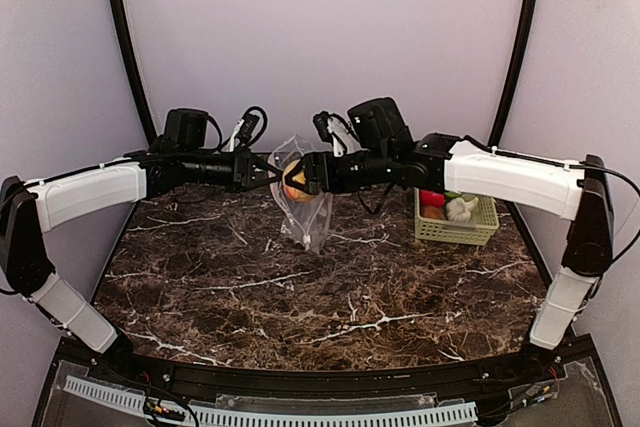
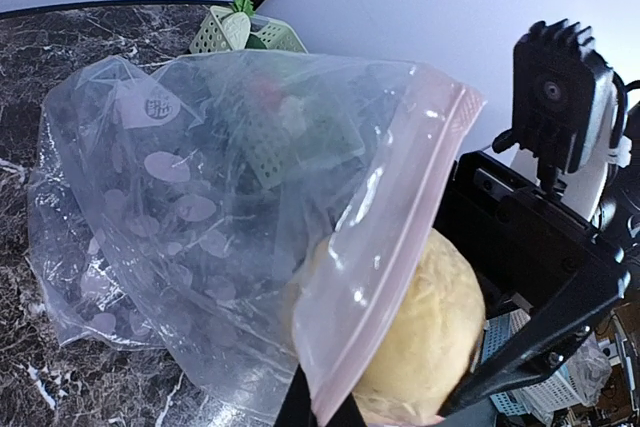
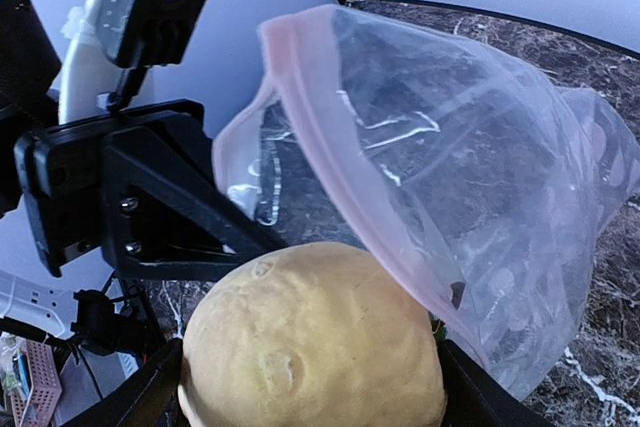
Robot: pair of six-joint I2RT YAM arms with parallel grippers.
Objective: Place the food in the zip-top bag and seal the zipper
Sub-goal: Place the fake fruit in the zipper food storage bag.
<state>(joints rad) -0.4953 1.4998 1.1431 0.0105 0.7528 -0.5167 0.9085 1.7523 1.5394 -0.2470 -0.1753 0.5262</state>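
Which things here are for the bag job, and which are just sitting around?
For the job: zip-top bag, its zipper, yellow toy fruit in the right gripper, left gripper pinching the bag's edge, toy food waiting in the green basket.

Just sitting around: the green basket itself, the marble table.

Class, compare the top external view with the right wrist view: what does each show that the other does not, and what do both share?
Only the top external view shows the green basket with toy food in it, beside the right arm. Only the right wrist view shows the dimpled yellow skin of the round fruit gripped between the right gripper's fingers, right at the pink zipper. Both show the clear bag held up by the left gripper, which pinches its mouth edge.
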